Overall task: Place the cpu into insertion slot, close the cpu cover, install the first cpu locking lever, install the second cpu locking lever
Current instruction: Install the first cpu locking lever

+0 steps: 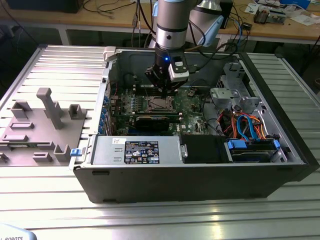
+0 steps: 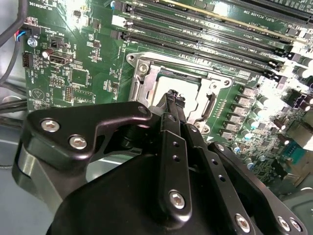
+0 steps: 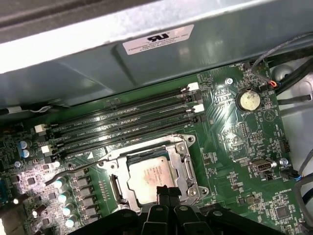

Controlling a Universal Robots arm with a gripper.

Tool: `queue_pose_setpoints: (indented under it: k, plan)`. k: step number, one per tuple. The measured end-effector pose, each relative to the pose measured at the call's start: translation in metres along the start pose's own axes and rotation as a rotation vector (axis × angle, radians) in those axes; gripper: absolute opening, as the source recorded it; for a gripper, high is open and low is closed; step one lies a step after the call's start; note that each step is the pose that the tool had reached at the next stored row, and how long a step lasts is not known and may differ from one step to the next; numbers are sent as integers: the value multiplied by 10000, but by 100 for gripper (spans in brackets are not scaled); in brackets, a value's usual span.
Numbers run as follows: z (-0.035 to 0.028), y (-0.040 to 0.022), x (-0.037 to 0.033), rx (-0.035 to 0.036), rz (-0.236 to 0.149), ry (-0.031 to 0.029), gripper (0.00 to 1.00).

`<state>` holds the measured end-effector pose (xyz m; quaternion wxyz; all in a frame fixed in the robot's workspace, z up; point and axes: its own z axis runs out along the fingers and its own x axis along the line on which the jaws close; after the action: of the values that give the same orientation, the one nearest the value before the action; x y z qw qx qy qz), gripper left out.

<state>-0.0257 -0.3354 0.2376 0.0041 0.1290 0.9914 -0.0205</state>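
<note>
Exterior view is showing the arm reaching down into an open computer case (image 1: 200,170) in the middle of the frame, with the gripper (image 1: 165,89) hanging just above the insertion slot (image 1: 159,103) on the green motherboard (image 1: 192,102). A grey power-supply box (image 1: 137,151) is sitting along the lower edge of the case, and blue and orange cables (image 1: 247,125) are bunching at the exterior view's right. Outside the case, at the left of the frame, grey fixture blocks (image 1: 42,125) are standing on the ribbed table (image 1: 160,215).

First wrist view is giving the clearest look at the cpu (image 3: 150,175): a flat square chip with a pale silvery-tan face, lying inside the socket below the middle of the frame. The cpu cover (image 3: 183,161), a silvery frame with a square window, is lying down around the chip so the face is showing through it. A thin locking lever (image 3: 73,169) is running out from the socket toward the left of the frame. Long black memory slots (image 3: 127,117) are running above, and a round coin battery (image 3: 248,100) is sitting at the upper right.

Second wrist view is looking along the black fingers (image 2: 172,147), which are closed together, their tips (image 2: 174,100) pointing at the cover's frame (image 2: 146,81) right over the socket. I cannot tell whether they are touching the metal. The chip is lying just beyond the tips, directly under the claw.
</note>
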Motion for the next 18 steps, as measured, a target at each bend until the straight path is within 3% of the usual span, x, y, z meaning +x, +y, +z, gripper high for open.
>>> queue_pose_setpoints:
  k: [18]
  plan:
    - [1,0,0,-12,-847,-33,11]
